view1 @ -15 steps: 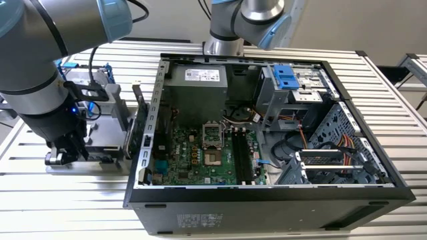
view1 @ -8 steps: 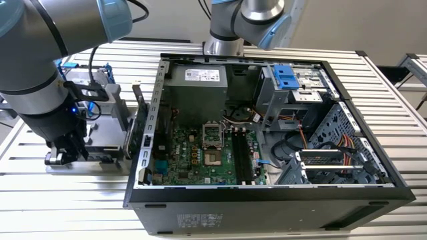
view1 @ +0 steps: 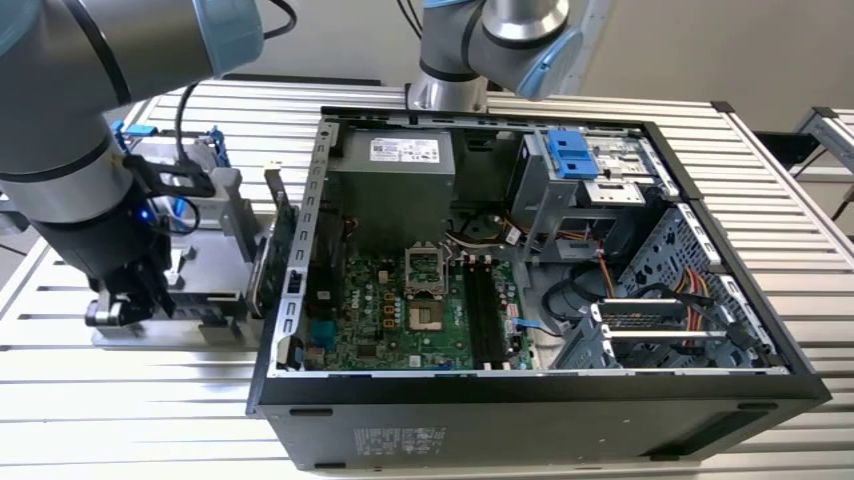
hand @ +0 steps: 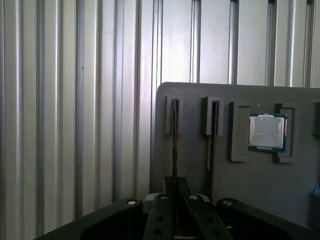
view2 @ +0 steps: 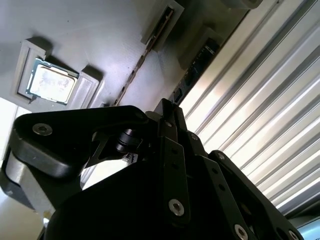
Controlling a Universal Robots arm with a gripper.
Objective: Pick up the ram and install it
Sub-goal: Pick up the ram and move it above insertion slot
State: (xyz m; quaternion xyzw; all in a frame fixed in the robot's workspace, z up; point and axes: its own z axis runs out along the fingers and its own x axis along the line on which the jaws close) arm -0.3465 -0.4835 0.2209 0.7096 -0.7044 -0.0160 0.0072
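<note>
Table (view1: pixel 134 400): slatted metal, carries everything listed.
Computer case (view1: pixel 534 400): black, side open, centre and the exterior view's right; green motherboard (view1: pixel 400 310) exposed inside.
Arm (view1: pixel 67 150): grey with blue joints, reaches down the exterior view's left edge.
Holder (view1: pixel 174 325): grey slotted block just beside the case at the exterior view's lower left; its slots and pocket show in the first wrist view (hand: pixel 200 165).
Gripper (view1: pixel 127 300): black, low over the holder. In both wrist views (hand: pixel 174 187) (view2: pixel 167 112) the fingers stand narrow, one either side of the ram's upper edge, seemingly clamped on it.
Ram (hand: pixel 174 140) (view2: pixel 142 57): thin dark stick, on edge in a holder slot, running between the fingers.
Second stick (hand: pixel 211 130): on edge in the neighbouring slot.
Processor chip (hand: pixel 267 131) (view2: pixel 50 82): silver-topped square, flat in a holder pocket.
</note>
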